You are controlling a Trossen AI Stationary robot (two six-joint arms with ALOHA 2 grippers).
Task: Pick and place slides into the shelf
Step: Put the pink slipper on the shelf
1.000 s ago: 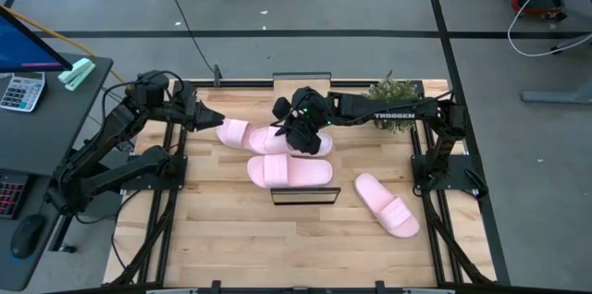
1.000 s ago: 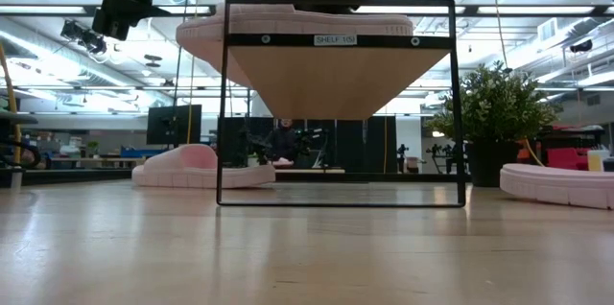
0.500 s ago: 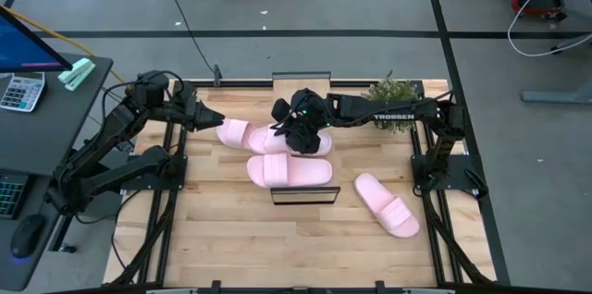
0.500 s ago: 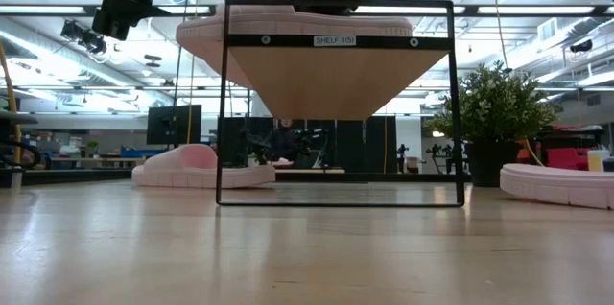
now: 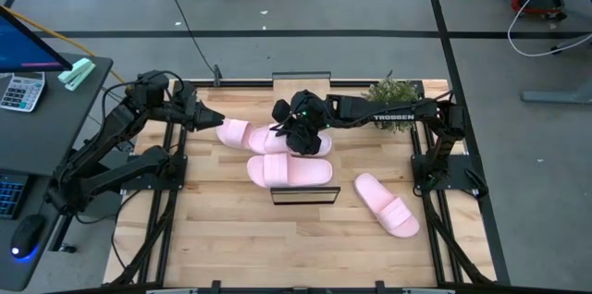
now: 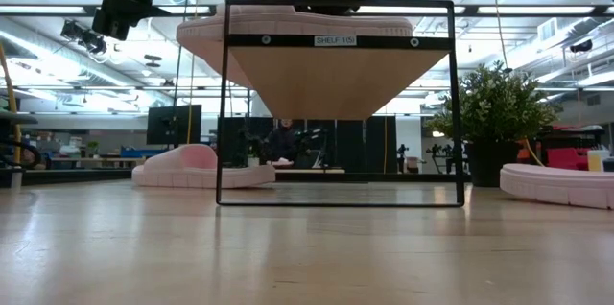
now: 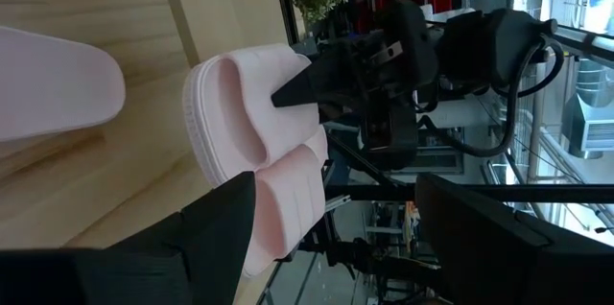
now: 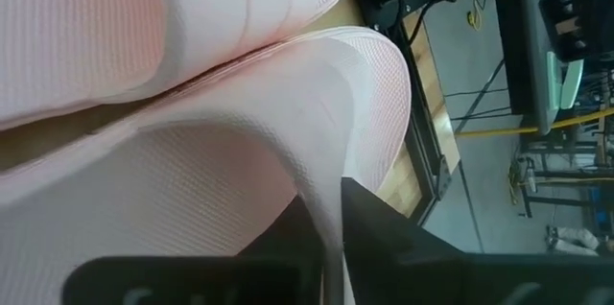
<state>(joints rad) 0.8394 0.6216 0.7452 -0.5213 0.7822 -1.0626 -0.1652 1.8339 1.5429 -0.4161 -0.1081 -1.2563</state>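
The shelf (image 6: 336,75) runs from the far edge to about the table's middle; its near frame end (image 5: 303,195) shows from above. Two pale pink slides lie across its top: one (image 5: 289,171) nearer, one (image 5: 274,140) farther, under my right gripper (image 5: 299,137), which is shut on it. A third slide (image 5: 235,131) rests sole-down on the table left of the shelf. A fourth (image 5: 387,204) lies on the table to the right. My left gripper (image 5: 211,118) hovers open just left of the third slide, touching nothing. My right gripper pinches a raised pink wall of the farther slide (image 8: 321,166), seemingly its strap, between its two fingers (image 8: 379,233). It comes from above, pointing down, over the slide's middle. The slide lies flat on the shelf's top (image 6: 317,25).
A potted plant (image 5: 393,95) stands at the table's far right corner. Black frame rails (image 5: 176,192) run along the table's left and right sides. A desk with a calculator (image 5: 20,91) stands left of the table. Bare wood (image 5: 240,238) lies toward the near edge.
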